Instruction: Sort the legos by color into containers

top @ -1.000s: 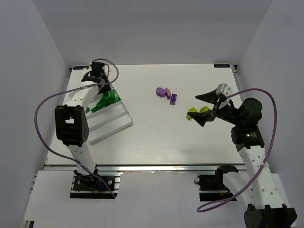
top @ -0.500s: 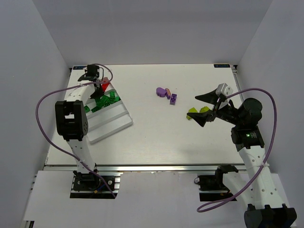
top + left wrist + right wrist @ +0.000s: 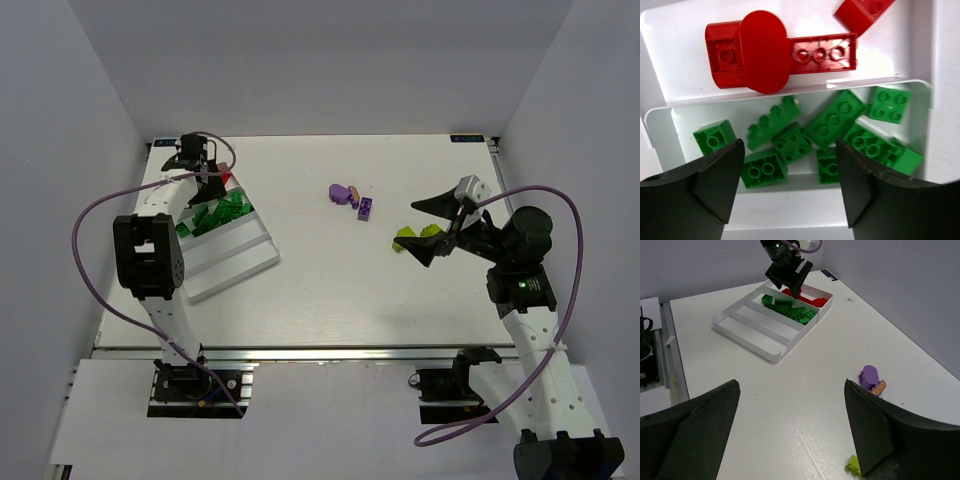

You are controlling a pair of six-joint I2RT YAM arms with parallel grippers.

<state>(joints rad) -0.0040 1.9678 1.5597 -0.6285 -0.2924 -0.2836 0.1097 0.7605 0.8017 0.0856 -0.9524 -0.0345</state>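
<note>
Legos are partly sorted. Red bricks (image 3: pixel 757 50) lie in the end compartment of the white divided tray (image 3: pixel 243 258), the compartment farthest from the arm bases. Among them are a large rounded piece, a flat studded one touching it, and another at the compartment's edge. Green bricks (image 3: pixel 835 125) lie along most of the neighbouring compartment, roughly eight of them, several pressed against or overlapping each other.

Directly above that end of the tray, over the red and green compartments, hangs the left gripper (image 3: pixel 789 192). Its jaws are spread and nothing sits between them.

On the desk (image 3: pixel 330 290), well to the right of the tray, are the purple bricks (image 3: pixel 345 193): a rounded one with a pinkish piece (image 3: pixel 879 386) against it, and a studded block just beside them. Farther still from the tray lie the yellow-green bricks (image 3: pixel 404 240), well below the tips of the right gripper (image 3: pixel 420 233). That gripper's jaws stand wide apart and hold nothing. Its tips do not touch the yellow-green bricks.
</note>
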